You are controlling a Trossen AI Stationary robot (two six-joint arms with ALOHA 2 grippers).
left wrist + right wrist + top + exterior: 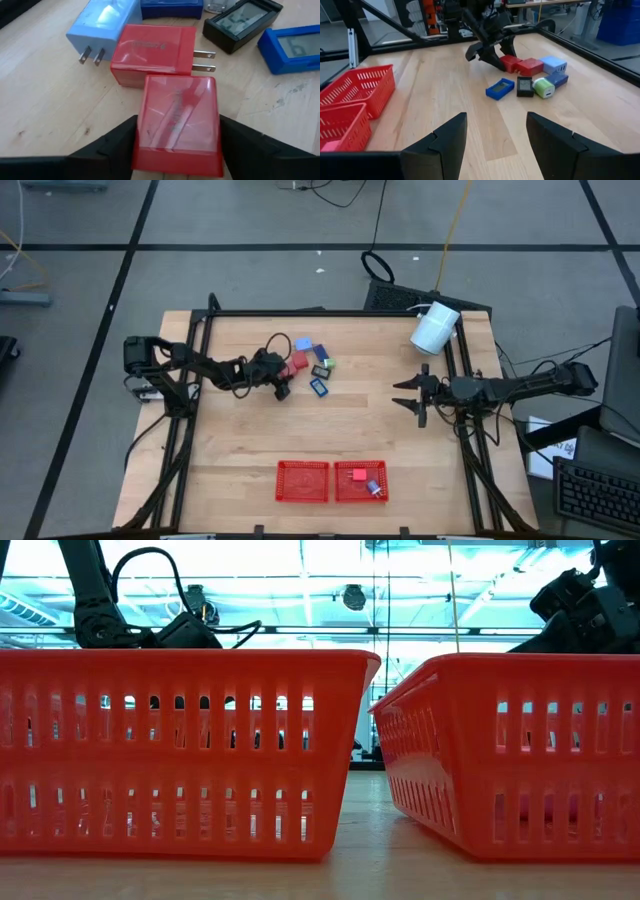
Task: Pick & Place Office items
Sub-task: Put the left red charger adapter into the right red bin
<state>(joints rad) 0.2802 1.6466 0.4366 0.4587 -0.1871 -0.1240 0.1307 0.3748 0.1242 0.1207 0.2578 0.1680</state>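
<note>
Your left tool point(176, 150) has its fingers on both sides of a red charger point(178, 125) in the cluster on the counter point(250, 430). Its neighbour red block point(152, 55) touches it (could drag along). Right tool point(492, 145) waits open.

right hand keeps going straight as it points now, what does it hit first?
Likely nothing nearby: the right hand faces bare table. Farther along lies the blue piece, though depth is unclear.
</note>
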